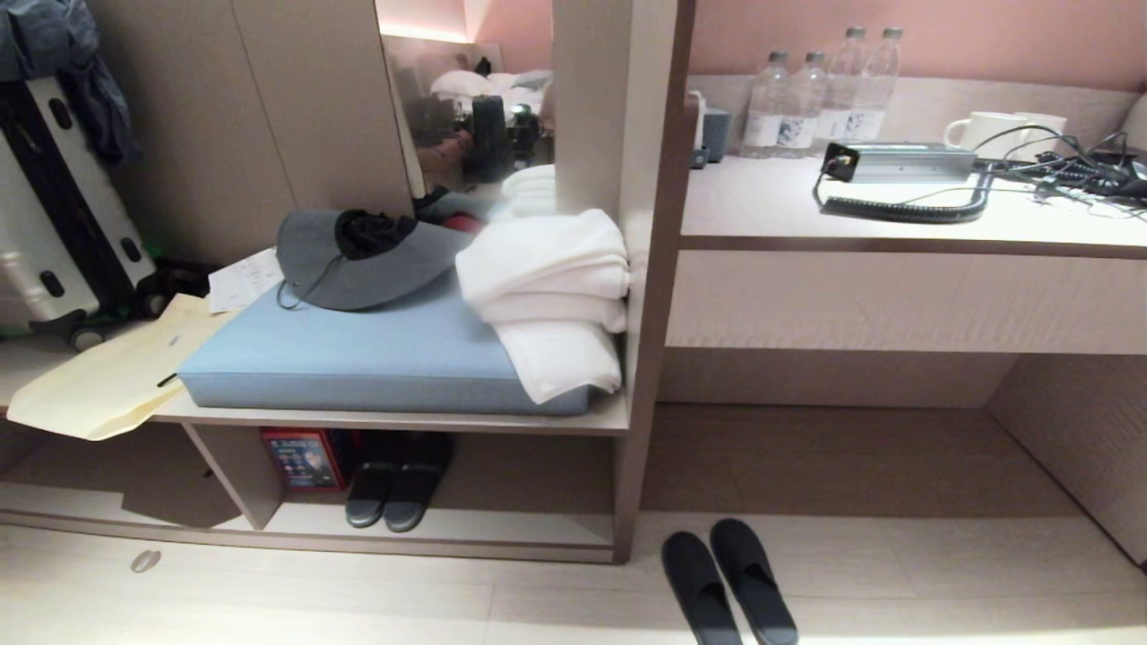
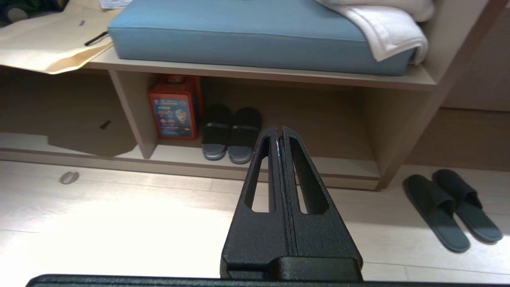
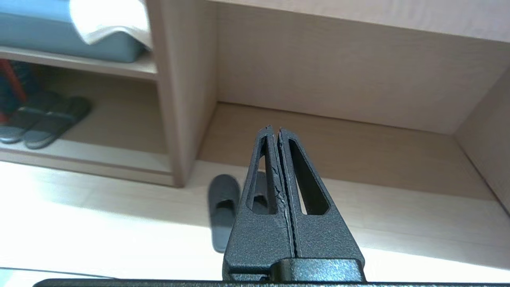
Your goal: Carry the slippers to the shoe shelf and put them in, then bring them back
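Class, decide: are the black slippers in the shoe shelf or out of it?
Out. The slippers lie side by side on the floor, right of the shoe shelf, in front of the desk recess.

Slippers point(image 1: 728, 582) matte blk, grey-blue footbeds; cushion point(image 1: 376, 349) lt blue; towels point(image 1: 548, 296) white; shoe shelf point(image 1: 448, 524) beige.

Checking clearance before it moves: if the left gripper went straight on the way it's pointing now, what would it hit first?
Probably the dark slippers already in the shoe shelf. The shut left gripper points just beside them, though depth is unclear, so it might meet the shelf's floor first.
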